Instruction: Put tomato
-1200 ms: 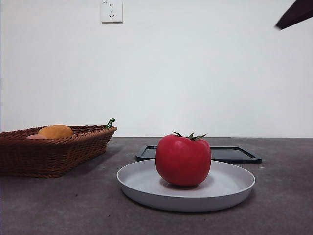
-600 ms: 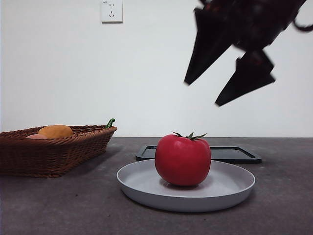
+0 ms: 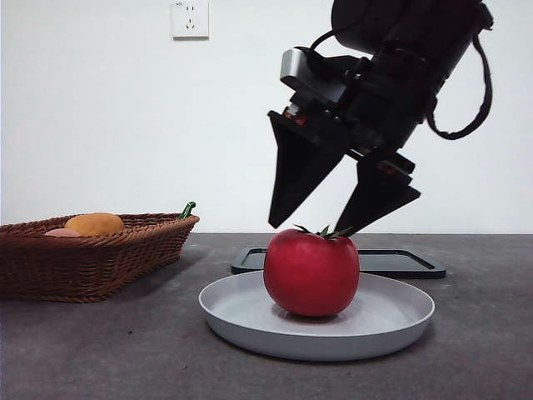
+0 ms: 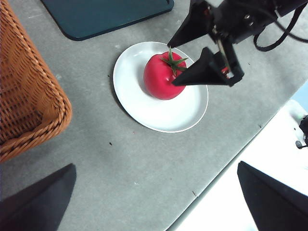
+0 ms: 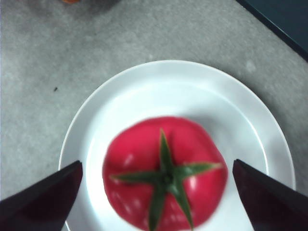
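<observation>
The right gripper (image 3: pixel 312 227) hangs with its two black jaws spread wide, their tips level with the leafy stem of the tomato (image 3: pixel 311 272) and straddling it without touching, while the left gripper (image 4: pixel 154 202) waits well apart with its jaws also open. The tomato sits upright near the middle of the round white plate (image 3: pixel 391 321), glossy red and roundish with a dark green spiky stem on top. It looks smooth, probably slippery and easily bruised, so a gentle hold across its widest flanks, below the stem, seems safest.
</observation>
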{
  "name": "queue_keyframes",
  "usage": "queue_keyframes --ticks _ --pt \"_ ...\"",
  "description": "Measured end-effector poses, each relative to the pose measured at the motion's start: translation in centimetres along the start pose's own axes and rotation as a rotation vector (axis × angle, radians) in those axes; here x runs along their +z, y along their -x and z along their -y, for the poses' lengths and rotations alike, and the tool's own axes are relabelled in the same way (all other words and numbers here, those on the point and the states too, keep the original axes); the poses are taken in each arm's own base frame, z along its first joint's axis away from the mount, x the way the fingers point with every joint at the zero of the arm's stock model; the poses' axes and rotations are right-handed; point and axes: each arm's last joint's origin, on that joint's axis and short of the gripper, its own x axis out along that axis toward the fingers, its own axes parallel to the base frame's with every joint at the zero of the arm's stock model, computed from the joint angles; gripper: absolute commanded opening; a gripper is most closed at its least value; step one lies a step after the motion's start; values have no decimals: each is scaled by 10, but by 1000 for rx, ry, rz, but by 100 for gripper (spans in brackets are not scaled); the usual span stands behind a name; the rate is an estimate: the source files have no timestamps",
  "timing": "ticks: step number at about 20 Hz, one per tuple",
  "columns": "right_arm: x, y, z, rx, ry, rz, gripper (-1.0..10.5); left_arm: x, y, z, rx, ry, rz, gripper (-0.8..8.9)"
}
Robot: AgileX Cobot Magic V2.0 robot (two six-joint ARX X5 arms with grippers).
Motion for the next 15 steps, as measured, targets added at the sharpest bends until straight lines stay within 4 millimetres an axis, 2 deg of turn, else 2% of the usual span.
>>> queue_keyframes --ticks 3,9,11,13,15 --pt "1 -7 -1 3 11 2 498 0 0 0 1 -3 3 529" --pt "-5 -32 3 -33 1 -80 492 0 0 0 0 -5 3 529" --pt "-6 -36 2 -33 2 -91 420 0 0 0 0 -5 4 529" --pt "-6 -37 0 -32 7 -91 263 0 0 0 1 -5 4 529" --pt "-6 -37 0 -31 8 -91 234 1 0 0 1 -6 6 529"
